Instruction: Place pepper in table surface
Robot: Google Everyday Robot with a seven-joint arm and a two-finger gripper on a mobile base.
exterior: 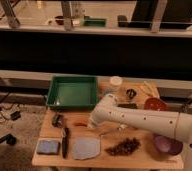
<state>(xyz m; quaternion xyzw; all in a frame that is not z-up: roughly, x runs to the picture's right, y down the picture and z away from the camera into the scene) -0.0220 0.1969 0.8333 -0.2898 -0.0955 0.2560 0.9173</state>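
While table surface [48, 133] sits in dim room, gripper [90, 124] clenched low, seemingly on pepper [80, 124].

Robot lab: floor cables [0, 110], gripper [91, 124] low over wooden table [139, 158].

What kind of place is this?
Probably a robotics test lab: a robot arm whose gripper sits by a pepper on a table of assorted props, a green tray, loose cables nearby.
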